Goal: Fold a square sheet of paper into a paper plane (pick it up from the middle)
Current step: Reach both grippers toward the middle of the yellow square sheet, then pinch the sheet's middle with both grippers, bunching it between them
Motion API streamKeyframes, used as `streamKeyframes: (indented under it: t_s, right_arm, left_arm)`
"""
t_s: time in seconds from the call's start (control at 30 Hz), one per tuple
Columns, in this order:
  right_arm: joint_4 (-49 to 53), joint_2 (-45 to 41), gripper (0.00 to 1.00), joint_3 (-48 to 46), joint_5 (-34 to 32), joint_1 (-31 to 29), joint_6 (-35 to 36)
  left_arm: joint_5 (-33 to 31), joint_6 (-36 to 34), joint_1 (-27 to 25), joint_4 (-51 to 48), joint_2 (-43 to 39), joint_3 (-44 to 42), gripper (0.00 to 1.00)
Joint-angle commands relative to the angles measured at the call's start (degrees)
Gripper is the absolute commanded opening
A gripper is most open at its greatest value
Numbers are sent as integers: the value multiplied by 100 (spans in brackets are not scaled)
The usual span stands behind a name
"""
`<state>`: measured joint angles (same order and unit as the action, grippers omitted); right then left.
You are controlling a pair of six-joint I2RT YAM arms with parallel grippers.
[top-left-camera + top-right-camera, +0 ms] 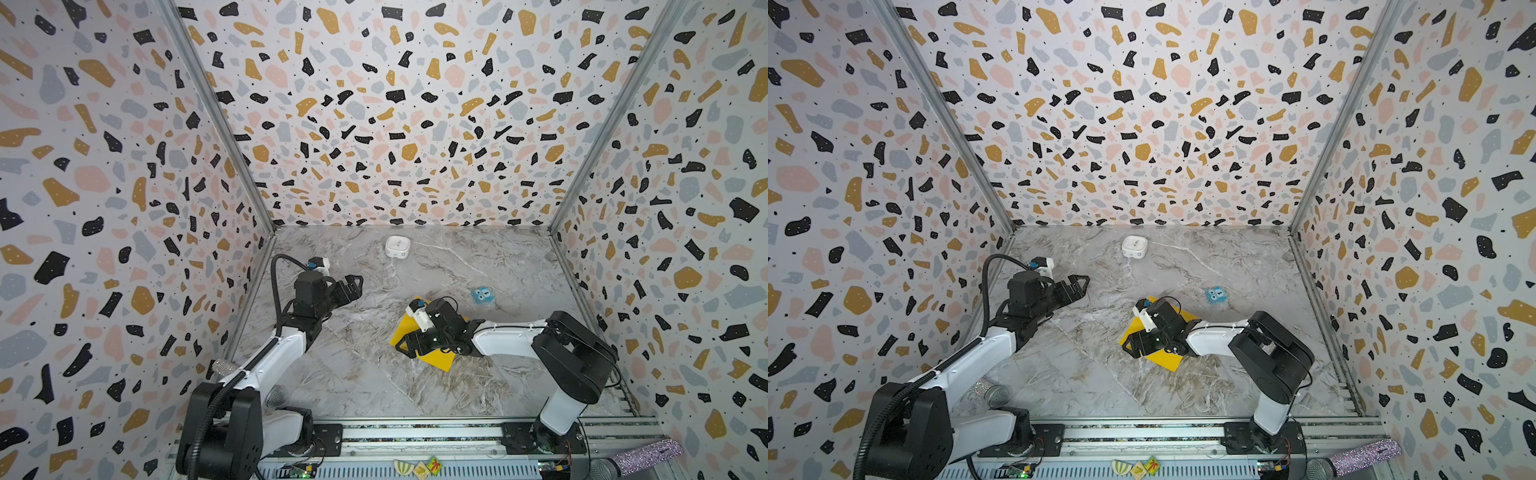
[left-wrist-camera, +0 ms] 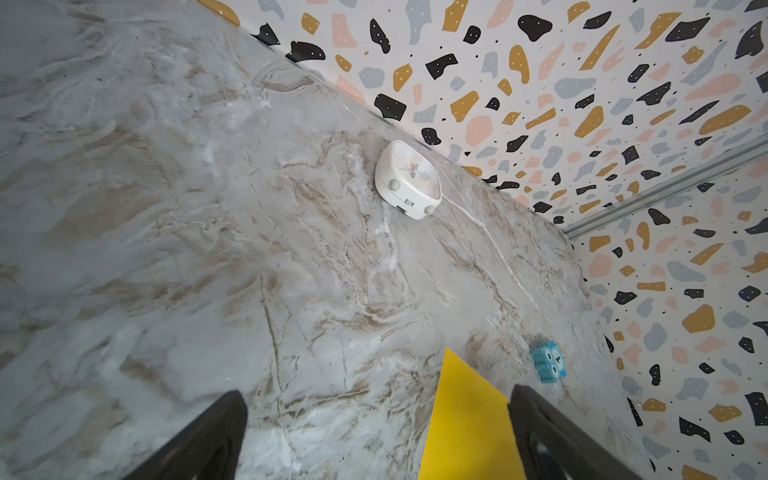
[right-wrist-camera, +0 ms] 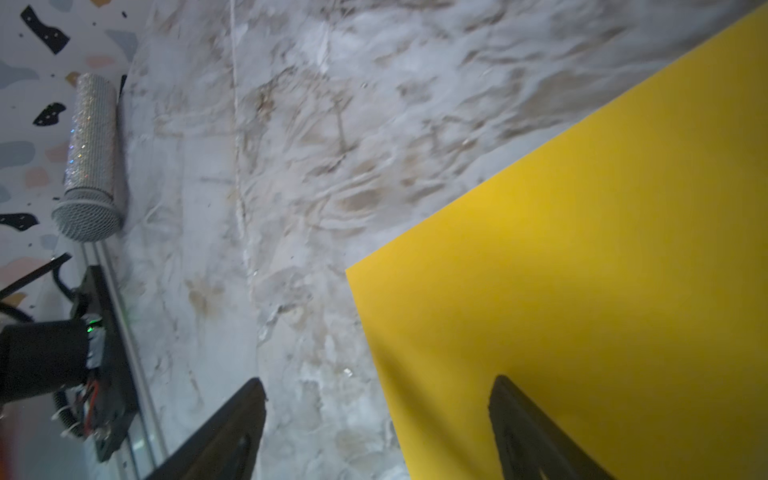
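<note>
Paper lies flat. R gripper open, straddling its edge, nothing held; L gripper open, well apart. Move R over paper's middle, then pinch gently.

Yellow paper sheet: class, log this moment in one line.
flat yellow square paper sheet: unfolded | right claw: open, over its edge | left claw: open, apart

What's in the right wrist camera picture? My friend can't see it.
A yellow square sheet of paper lies flat on a grey marble table, filling much of the picture. The right gripper holds its black jaws open, one over the paper, one over bare table. A sparkly microphone lies by the wall.
</note>
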<state>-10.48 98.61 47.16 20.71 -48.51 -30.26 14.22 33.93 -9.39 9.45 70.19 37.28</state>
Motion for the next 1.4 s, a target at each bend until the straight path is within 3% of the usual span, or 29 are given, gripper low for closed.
streamKeyframes:
  t_s: [0.0, 0.13, 0.33, 0.6, 0.83, 1.37]
  right_arm:
    - [776, -397, 86, 347, -129, 250, -259]
    - [828, -956, 85, -65, -149, 820, -597]
    - [842, -1698, 75, -925, -151, 1579, -1052]
    - [856, -1895, 59, -1357, -159, 1933, -1416]
    - [863, -1749, 52, -1445, -143, 2017, -1511]
    - [617, -1269, 50, -1604, 59, 2108, -1414]
  left_arm:
    - [-16, 19, -156, -93, 62, 274, 100]
    - [-64, -238, -699, -530, 339, 543, 100]
    - [-465, -1288, -2134, -1448, 1322, 1385, 100]
    - [-776, -1778, -3363, -1996, 2807, 2455, 95]
    - [-682, -1423, -3651, -2073, 3676, 2890, 86]
    - [-807, -943, -3657, -2075, 3890, 2589, 86]
